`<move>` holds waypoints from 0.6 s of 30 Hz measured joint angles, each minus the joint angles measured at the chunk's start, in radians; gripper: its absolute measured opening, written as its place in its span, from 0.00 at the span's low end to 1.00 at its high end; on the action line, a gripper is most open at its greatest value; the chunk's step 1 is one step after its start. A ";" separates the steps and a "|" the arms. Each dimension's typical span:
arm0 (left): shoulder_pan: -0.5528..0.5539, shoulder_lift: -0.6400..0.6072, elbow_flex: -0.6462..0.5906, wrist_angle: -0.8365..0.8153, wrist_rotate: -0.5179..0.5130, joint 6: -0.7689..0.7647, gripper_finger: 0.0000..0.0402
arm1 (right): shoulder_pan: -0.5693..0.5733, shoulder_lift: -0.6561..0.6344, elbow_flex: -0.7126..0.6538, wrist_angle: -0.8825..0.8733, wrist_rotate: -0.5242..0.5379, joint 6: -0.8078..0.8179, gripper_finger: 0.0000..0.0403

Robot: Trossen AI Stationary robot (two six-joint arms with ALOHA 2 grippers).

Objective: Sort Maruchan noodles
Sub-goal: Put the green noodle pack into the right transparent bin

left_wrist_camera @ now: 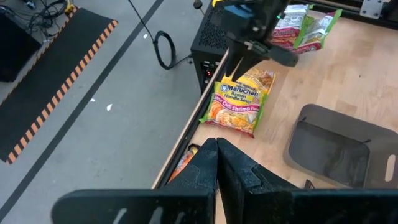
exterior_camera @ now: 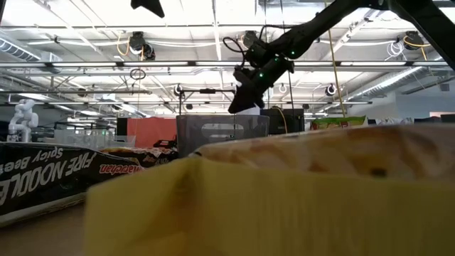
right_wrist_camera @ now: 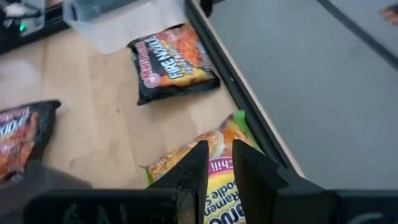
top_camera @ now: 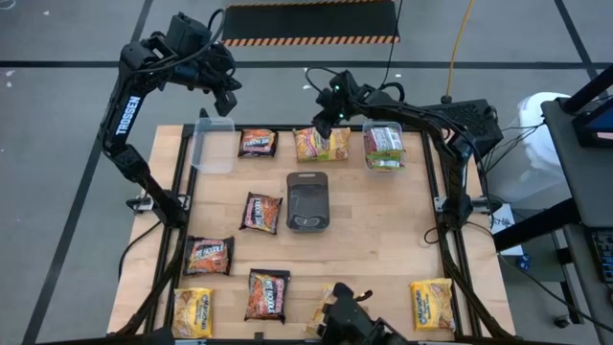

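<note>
A green-edged orange-yellow Maruchan packet [top_camera: 322,146] lies flat at the table's far edge, also seen in the right wrist view [right_wrist_camera: 186,155]. My right gripper [top_camera: 324,123] hovers just above it, fingers [right_wrist_camera: 196,165] slanting down, a narrow gap between them, nothing in it. Dark packets [top_camera: 257,143] [top_camera: 261,212] [top_camera: 209,254] [top_camera: 268,293] and yellow ones [top_camera: 192,311] [top_camera: 432,304] lie flat about the table. My left gripper [top_camera: 228,99] is shut and holds nothing, raised beyond the far left corner.
A dark grey tray [top_camera: 308,201] sits mid-table. A clear tub [top_camera: 213,146] stands far left; another [top_camera: 383,146] at far right holds green-edged packets. A black frame rail [right_wrist_camera: 242,106] runs along the far edge. A yellow packet [exterior_camera: 284,199] blocks much of the low view.
</note>
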 joint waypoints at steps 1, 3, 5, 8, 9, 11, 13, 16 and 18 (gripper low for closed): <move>0.000 0.000 0.000 0.000 0.000 0.000 0.02 | -0.005 0.003 0.000 -0.007 0.002 0.026 0.17; 0.000 0.000 0.000 0.000 0.000 0.000 0.02 | -0.011 0.009 -0.001 -0.011 0.003 0.071 0.17; 0.000 0.000 0.000 0.000 0.000 0.000 0.02 | -0.013 0.015 0.001 0.001 0.006 0.077 0.17; 0.000 0.000 0.000 -0.001 0.000 0.000 0.02 | -0.016 0.018 0.000 -0.011 0.070 0.083 0.17; 0.000 0.000 0.000 -0.001 0.000 0.000 0.02 | -0.016 0.018 0.000 -0.012 0.082 0.086 0.17; 0.000 0.000 0.000 -0.002 0.000 0.000 0.02 | -0.016 0.017 0.000 -0.012 0.074 0.105 0.17; 0.000 0.000 0.000 -0.004 0.000 0.001 0.02 | -0.016 0.017 0.000 -0.013 0.075 0.106 0.17; 0.000 0.000 0.000 -0.004 0.000 0.004 0.02 | -0.015 0.017 -0.001 -0.013 0.078 -0.011 0.17; 0.000 0.000 0.000 -0.004 0.000 0.004 0.02 | -0.011 0.017 -0.010 -0.005 0.085 -0.141 0.17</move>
